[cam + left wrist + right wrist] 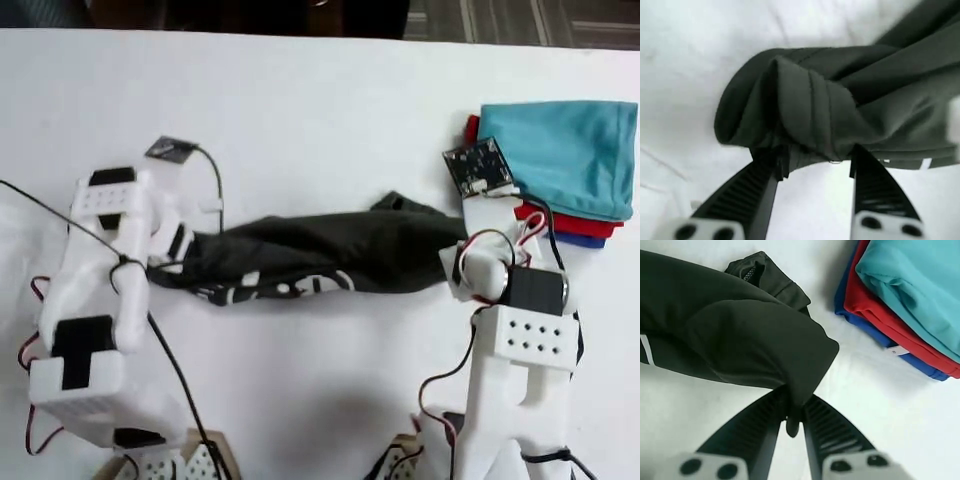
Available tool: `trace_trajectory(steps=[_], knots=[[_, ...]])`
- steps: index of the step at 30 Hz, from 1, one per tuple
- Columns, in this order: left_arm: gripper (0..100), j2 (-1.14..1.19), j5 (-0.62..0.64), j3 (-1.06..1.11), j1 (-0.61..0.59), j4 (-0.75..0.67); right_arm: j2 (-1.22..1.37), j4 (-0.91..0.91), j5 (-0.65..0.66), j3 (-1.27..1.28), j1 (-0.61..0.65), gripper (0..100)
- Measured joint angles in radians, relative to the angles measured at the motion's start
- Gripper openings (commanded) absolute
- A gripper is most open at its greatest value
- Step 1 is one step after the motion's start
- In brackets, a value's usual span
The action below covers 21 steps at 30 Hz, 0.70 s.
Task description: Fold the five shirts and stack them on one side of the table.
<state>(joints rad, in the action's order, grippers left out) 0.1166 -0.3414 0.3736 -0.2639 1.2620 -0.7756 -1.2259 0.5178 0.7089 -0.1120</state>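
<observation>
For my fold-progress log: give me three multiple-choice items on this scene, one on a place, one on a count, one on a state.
1. Where is the folded stack? A) table's middle B) beside the right gripper C) near table edge
2. How many shirts are in it? A) one B) three C) five
3. The black shirt is: A) folded flat B) lying untouched C) held by the right gripper but not the left gripper
Answers: 1 B, the right wrist view shows it close by; 2 B, teal shirt over red shirt over blue shirt; 3 C, only the right gripper clamps an end.
</observation>
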Motion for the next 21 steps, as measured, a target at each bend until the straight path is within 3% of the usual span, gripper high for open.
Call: trace_trajectory(steps=[9, 14, 21], knots=[[21, 0.000, 0.023, 0.014, 0.060, -0.044, 0.000, 0.000, 0.000, 0.000, 0.000, 2.0], [2, 0.000, 0.077, 0.014, 0.129, -0.044, 0.000, 0.000, 0.000, 0.000, 0.000, 2.0], [3, 0.000, 0.091, 0.011, 0.138, -0.018, 0.000, 0.000, 0.000, 0.000, 0.000, 2.0]])
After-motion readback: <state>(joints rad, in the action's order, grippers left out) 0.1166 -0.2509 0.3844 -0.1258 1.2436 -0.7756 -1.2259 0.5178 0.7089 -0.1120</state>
